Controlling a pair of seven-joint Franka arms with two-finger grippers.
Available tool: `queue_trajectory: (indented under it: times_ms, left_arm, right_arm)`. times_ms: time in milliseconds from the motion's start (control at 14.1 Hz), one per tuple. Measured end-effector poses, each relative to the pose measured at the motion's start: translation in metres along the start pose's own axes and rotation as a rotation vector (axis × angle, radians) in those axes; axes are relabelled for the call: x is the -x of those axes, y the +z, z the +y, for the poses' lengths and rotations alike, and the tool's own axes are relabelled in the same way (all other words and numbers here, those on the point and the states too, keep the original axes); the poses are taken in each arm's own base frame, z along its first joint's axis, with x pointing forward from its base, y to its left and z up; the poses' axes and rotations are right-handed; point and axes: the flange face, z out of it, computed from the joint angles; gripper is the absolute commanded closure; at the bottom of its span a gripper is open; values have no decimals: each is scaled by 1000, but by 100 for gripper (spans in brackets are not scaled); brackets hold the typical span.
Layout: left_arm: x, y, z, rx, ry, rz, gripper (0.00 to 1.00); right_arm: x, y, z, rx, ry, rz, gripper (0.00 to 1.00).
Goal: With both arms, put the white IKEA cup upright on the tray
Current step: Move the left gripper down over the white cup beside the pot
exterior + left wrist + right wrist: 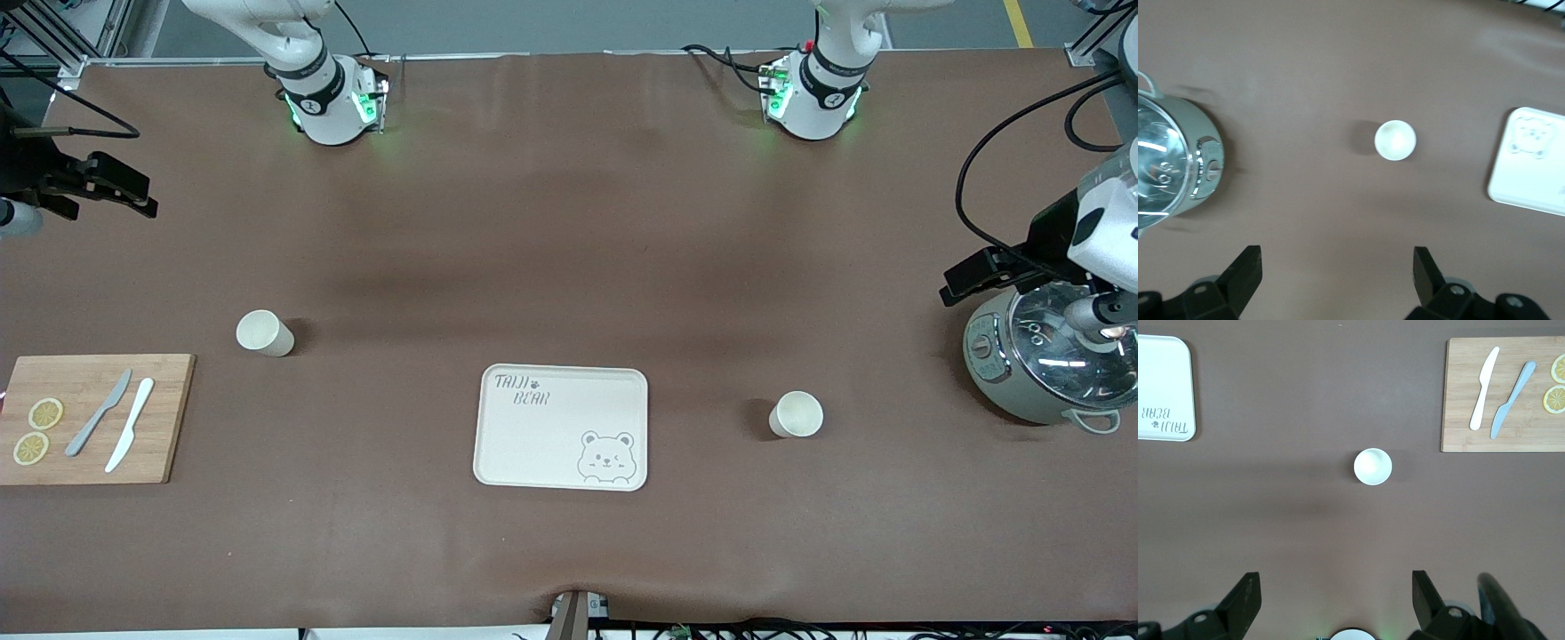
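Left end effector (1337,270) is hanging with fingers apart, empty, over the table (569,222) near the rice cooker (1040,364). Right end effector (1336,597) is waiting likewise, fingers spread, at its own end. Two white cups, one (797,414) beside the tray (562,427), other (264,332) near the cutting board (89,418), are both standing upright off the tray.

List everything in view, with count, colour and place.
tray: one, cream, middle of table, nearest the front camera.
cups: two, white, upright, one toward each arm's end of the table, off the tray.
cutting board: one, wooden, right arm's end.
knives: two, grey and white, on the board.
lemon slices: two, yellow, on the board.
cooker: one, grey-green, glass lid, left arm's end.
right gripper: open, over bare table.
left gripper: open, beside the cooker.
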Motion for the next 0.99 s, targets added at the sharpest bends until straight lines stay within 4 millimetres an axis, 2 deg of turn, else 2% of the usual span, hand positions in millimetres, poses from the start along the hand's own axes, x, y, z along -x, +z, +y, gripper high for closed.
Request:
queue_trajectory:
  times_ms: [284,426,639,994]
  left_arm:
    - [-20,42,9,12,4,-31,0]
    - [-34,58,20,31,13,18,0]
    - [-41,77,43,43,19,39,0]
    - [-59,119,59,59,8,66,0]
  right_arm:
    - [0,1,0,0,0,-2,0]
    - [-1,2,0,0,0,-4,0]
    - [-2,3,0,0,0,-6,0]
    - [-2,3,0,0,0,-7,0]
